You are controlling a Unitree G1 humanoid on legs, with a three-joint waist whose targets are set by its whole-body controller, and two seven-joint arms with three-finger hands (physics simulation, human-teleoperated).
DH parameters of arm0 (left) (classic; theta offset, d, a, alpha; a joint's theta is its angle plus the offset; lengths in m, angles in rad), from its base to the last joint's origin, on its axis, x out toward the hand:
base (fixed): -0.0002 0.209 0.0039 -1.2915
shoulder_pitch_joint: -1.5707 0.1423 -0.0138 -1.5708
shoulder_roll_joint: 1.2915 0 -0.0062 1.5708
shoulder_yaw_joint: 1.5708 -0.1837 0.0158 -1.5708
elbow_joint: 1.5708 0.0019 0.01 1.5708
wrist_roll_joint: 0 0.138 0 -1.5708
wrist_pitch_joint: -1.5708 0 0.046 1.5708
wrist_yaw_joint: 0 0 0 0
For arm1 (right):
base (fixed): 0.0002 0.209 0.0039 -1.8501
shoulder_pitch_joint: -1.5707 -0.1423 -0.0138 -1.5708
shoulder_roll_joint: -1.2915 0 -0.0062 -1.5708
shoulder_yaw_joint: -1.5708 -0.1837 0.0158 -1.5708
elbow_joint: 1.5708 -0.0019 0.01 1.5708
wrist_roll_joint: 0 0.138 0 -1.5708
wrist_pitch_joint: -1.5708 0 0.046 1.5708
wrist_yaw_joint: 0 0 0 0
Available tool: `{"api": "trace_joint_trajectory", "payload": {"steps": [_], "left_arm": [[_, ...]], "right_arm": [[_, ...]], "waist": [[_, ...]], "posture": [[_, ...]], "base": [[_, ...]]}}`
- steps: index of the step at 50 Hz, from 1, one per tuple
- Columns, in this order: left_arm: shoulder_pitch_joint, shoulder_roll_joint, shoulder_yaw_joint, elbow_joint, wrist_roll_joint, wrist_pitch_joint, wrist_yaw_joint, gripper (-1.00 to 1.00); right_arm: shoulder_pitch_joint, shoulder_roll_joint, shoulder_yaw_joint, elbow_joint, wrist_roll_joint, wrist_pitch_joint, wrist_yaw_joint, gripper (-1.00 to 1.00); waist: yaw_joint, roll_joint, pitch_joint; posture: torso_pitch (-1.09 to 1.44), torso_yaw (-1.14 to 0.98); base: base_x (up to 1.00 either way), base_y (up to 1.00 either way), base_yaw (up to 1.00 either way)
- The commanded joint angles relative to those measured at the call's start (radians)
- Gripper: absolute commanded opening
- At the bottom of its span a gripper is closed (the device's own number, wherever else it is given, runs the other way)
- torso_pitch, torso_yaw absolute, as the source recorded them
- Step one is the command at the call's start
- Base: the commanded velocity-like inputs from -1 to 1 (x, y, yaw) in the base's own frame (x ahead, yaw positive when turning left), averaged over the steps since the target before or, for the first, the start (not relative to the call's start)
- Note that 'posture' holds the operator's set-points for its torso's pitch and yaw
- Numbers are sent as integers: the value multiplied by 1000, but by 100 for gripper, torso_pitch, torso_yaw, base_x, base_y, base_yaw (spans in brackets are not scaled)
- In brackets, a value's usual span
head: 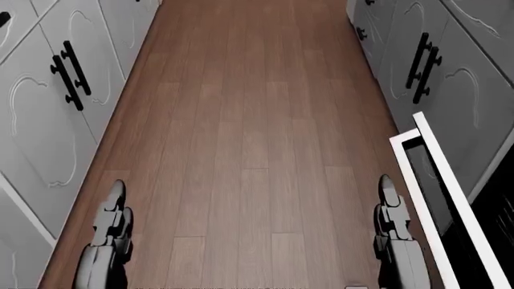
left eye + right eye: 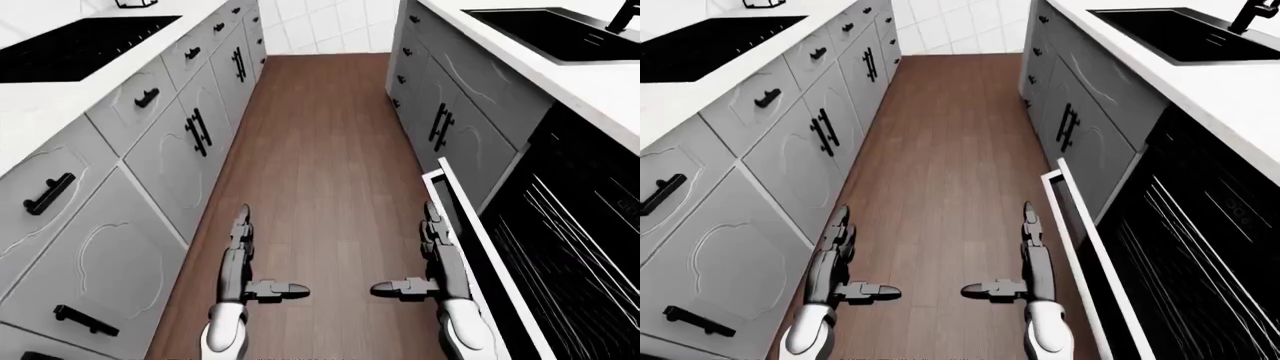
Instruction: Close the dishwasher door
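Evenly and brightly lit, flat simulator rendering with no clear light source. Sharp throughout, no blur or glare; only faint soft shading on the floor (image 1: pixel 241 120). Strong wide-angle slant at left and right edges.

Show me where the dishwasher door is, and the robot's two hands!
dishwasher door (image 2: pixel 1072 225): right-eye view, on its white top edge, standing open.
right hand (image 2: pixel 440 262): left-eye view, on the straight fingers beside the door.
left hand (image 2: pixel 238 259): left-eye view, on the straight fingers over the floor.

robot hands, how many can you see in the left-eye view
2, both open and empty. The left hand is at bottom left of centre; the right hand is at bottom right, beside the open dishwasher door.
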Motion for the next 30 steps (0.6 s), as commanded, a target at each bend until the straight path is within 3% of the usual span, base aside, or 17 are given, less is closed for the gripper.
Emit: {"api": "trace_joint_trajectory", "payload": {"steps": [1, 3, 4, 5, 7, 10, 12, 14, 18, 19, 20, 21, 22, 23, 25, 27, 30], "left_arm": [[-16, -4, -9, -41, -2, -31, -3, 100], [-17, -4, -9, -41, -2, -31, -3, 100], [-17, -3, -8, -45, -3, -29, -4, 100], [-16, -3, -7, -46, -4, -28, -3, 100], [-16, -3, -7, -46, -3, -29, -3, 100], [-15, -3, -8, -46, -3, -29, -4, 100], [-15, -3, -8, -46, -3, -30, -4, 100], [-15, -3, -7, -46, -4, -30, -4, 100], [-14, -3, -8, -48, -4, -30, -4, 100], [-14, -4, -8, -47, -4, -30, -4, 100], [-13, -4, -8, -48, -4, -30, -4, 100], [-13, -4, -8, -49, -4, -30, -4, 100], [-12, -4, -8, -51, -4, -29, -4, 100], [-12, -4, -8, -52, -4, -28, -4, 100], [-12, -4, -9, -52, -4, -28, -4, 100], [-13, -4, -9, -51, -3, -28, -4, 100], [-14, -4, -10, -45, -3, -31, -4, 100]], "right_arm": [[-13, -5, -9, -39, 0, -32, -6, 100], [-13, -5, -10, -38, 0, -33, -6, 100], [-12, -5, -9, -41, 0, -31, -6, 100], [-12, -5, -8, -42, 0, -31, -6, 100], [-11, -5, -8, -36, 0, -36, -6, 100], [-8, -5, -9, -42, 1, -35, -5, 100], [-6, -5, -8, -43, 2, -36, -4, 100], [-6, -4, -9, -42, 3, -36, -5, 100], [-5, -5, -9, -44, 4, -35, -4, 100], [-4, -5, -9, -44, 4, -35, -4, 100], [-3, -5, -9, -43, 4, -36, -4, 100], [-3, -5, -9, -44, 4, -36, -4, 100], [-2, -4, -9, -46, 4, -35, -4, 100], [-2, -4, -10, -45, 6, -37, -4, 100], [-2, -4, -9, -47, 6, -38, -5, 100], [-3, -3, -10, -48, 10, -38, -4, 100], [-7, -4, -9, -42, 10, -36, -4, 100]], "waist": [[-4, -3, -17], [-11, -35, -16], [-17, -72, -23], [-25, -36, -18], [-29, -47, -26], [-22, -40, -29], [-14, -24, -22], [-22, -2, 25], [-38, 41, 45], [-43, 65, 47], [-45, 116, 42], [-42, 114, 62], [-30, 88, 42], [-43, 93, 18], [-34, 84, -1], [-22, 66, 6], [-3, 21, 15]], "posture": [[0, 0], [0, 0], [0, 0], [0, 0], [0, 0], [0, 0], [0, 0], [0, 0], [0, 0], [0, 0], [0, 0], [0, 0], [0, 0], [0, 0], [0, 0], [0, 0], [0, 0]], "base": [[-52, 0, 0], [-50, 0, 0], [-51, 0, 0], [-52, 0, 0], [-50, 0, 0], [-49, 0, 0], [-31, 0, 0], [0, 0, 0], [0, 0, 0], [0, 0, 0], [0, 0, 0], [0, 0, 0], [0, 0, 0], [0, 0, 0], [0, 0, 0], [0, 0, 0], [0, 0, 0]]}}
